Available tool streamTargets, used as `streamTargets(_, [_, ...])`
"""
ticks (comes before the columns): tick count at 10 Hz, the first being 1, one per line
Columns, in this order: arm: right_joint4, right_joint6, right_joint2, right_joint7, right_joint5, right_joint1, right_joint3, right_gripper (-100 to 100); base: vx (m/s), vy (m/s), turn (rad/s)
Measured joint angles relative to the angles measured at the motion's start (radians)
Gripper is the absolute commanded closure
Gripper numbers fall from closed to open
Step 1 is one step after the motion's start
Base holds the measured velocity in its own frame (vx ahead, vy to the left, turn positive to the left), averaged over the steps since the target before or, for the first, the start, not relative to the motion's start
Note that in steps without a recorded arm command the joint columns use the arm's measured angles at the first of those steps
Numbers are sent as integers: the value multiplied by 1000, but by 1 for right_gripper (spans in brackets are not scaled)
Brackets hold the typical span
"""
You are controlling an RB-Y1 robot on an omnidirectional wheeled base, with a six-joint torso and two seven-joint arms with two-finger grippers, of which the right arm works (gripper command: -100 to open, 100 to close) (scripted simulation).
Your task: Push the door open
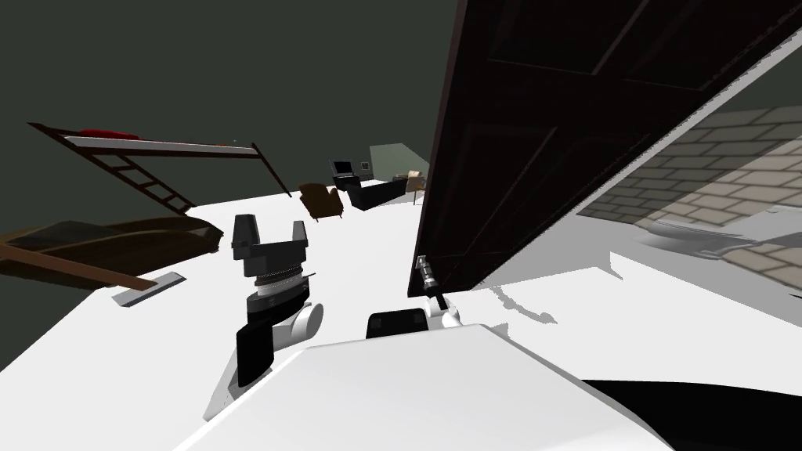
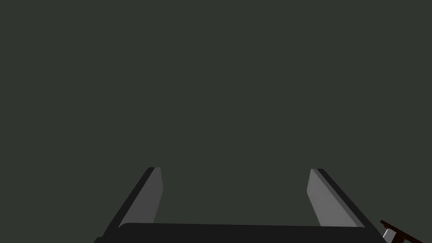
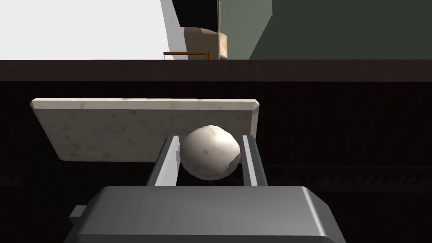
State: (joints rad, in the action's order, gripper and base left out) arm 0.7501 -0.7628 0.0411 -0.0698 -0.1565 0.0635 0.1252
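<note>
- Door (image 1: 564, 117): a dark panelled leaf that took up the upper right of the head frame and slanted down to centre frame.
- Knob (image 3: 210, 152): pale and round, on a pale rectangular backplate (image 3: 105, 130) fixed to the dark door face, close to the door's free edge.
- Right gripper (image 3: 209, 141): sat right at the knob. Its fingers (image 3: 163, 166) were closed on it, one blade pressed to each side.
- In the head view the right gripper (image 1: 428, 276) was small, at the door's lower corner just right of centre.
- Left gripper (image 1: 270, 235): held up left of centre in the head frame, well apart from the door and touching nothing.
- Left fingers (image 2: 147, 198) were spread wide with nothing between them.
- Past the door's free edge the white floor (image 1: 117, 337) ran back to a brown armchair (image 1: 323, 201) and a dark sofa (image 1: 377, 193), both mid-frame.
- Ladder frame (image 1: 149, 172) with a raised platform was at upper left.
- Brick wall (image 1: 705, 180) was at the right edge, on the other side of the door.
</note>
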Motion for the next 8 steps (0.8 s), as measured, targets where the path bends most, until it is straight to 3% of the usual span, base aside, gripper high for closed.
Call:
streamTargets(4, [19,19,9,-12,-15,-12,-32,100,197,85,-62])
streamTargets(7, [-18,0,13,-22,-34,13,-74,100,191,117,-91])
streamTargets(8, [-14,-3,15,-24,-40,7,-86,100,206,94,-76])
